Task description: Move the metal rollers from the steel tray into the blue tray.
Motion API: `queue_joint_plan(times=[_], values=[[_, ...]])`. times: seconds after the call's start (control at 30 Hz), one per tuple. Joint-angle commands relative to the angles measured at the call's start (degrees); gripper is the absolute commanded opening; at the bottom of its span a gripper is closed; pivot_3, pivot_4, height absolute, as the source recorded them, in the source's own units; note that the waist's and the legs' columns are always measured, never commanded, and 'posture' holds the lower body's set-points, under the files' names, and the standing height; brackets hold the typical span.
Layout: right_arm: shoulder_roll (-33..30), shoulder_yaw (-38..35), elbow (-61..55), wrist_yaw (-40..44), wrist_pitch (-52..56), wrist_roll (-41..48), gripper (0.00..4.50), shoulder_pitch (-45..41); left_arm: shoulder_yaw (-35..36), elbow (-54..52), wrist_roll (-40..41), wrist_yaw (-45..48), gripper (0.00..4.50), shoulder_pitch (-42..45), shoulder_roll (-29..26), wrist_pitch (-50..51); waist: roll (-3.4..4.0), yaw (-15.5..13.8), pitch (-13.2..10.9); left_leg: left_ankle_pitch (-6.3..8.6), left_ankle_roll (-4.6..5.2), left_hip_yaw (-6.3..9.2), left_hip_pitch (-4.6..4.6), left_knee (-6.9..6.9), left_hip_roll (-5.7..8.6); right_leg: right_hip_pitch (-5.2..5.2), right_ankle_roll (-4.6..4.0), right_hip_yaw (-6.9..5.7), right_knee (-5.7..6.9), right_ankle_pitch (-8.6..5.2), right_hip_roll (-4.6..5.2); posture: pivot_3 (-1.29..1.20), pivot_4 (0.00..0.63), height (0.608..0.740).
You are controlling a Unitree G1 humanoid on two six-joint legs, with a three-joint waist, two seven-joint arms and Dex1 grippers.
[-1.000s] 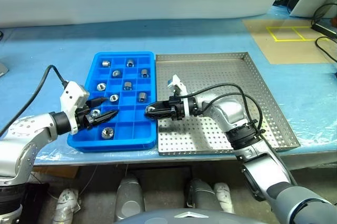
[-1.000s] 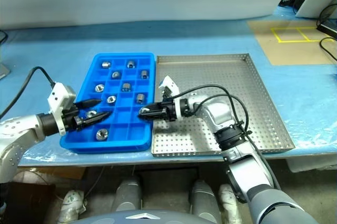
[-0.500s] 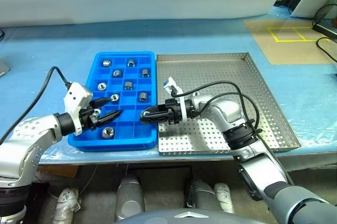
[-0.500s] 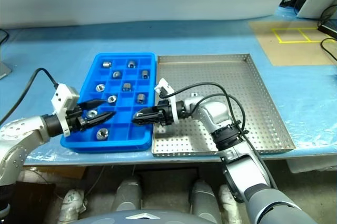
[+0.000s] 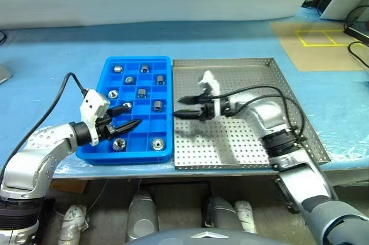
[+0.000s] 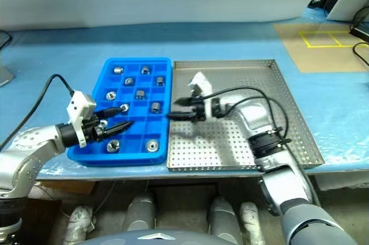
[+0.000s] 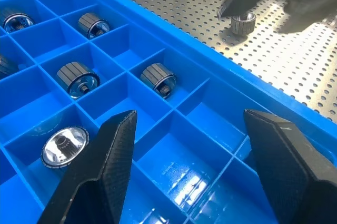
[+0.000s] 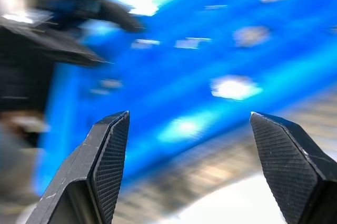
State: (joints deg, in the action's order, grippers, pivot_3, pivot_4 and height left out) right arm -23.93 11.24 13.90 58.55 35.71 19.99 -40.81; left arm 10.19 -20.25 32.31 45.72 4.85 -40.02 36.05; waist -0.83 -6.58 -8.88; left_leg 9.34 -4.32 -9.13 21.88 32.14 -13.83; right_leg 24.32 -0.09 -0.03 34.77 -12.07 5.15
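Right fingers (image 5: 185, 107) spread, empty; one metal roller (image 7: 243, 22) on steel tray (image 5: 253, 78) just beneath their tips, axis upright; left fingers (image 5: 122, 118) spread over blue tray (image 5: 165, 63).

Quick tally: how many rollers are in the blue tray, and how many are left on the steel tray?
In the blue tray: 11 metal rollers in view; the left gripper partly hides one
On the steel tray: 1 metal roller, under the right gripper
Total: 12

The right gripper (image 5: 185, 108) has opened and withdrawn over the silver perforated steel tray (image 5: 300, 119). A shiny metal roller (image 5: 156, 143) now lies in the bright blue compartmented plastic tray (image 5: 138, 151), left of that claw.
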Motion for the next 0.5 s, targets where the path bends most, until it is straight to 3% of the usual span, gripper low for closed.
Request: queue_joint_plan(times=[0.03, 0.2, 0.5], values=[[-2.78, -5.43, 2.25, -1.37, -3.84, -0.49, 3.82, -0.82, -1.35, -0.16, -0.54, -0.28, 3.42, 1.30, 1.08, -1.49, 0.00, -0.02, 0.00, 0.00, 0.00, 0.00, -0.02, 0.00, 0.00, 0.00, 0.00, 0.01, 0.00, 0.00, -0.01, 0.12, 0.150, 0.740], [-5.67, -8.15, 2.19, -2.53, -4.39, -0.68, 3.82, 2.88, -3.95, 1.23, -1.05, 0.23, 3.42, 3.57, 2.76, -2.00, 0.00, 0.44, 0.01, 0.00, 0.01, 0.00, -0.03, -0.01, -0.03, 0.00, 0.00, 0.04, 0.01, 0.00, -0.06, 0.08, 0.150, 0.740], [-2.41, -8.54, 6.28, -7.48, -7.49, -2.67, 3.82, 6.16, -6.36, 5.76, -2.19, 2.26, 3.42, 8.21, 3.09, -3.06, 0.00, 1.18, 0.01, 0.00, 0.03, -0.06, -0.09, 0.05, -0.02, 0.00, -0.01, 0.03, 0.06, 0.01, -0.06, 0.04, 0.150, 0.740]])
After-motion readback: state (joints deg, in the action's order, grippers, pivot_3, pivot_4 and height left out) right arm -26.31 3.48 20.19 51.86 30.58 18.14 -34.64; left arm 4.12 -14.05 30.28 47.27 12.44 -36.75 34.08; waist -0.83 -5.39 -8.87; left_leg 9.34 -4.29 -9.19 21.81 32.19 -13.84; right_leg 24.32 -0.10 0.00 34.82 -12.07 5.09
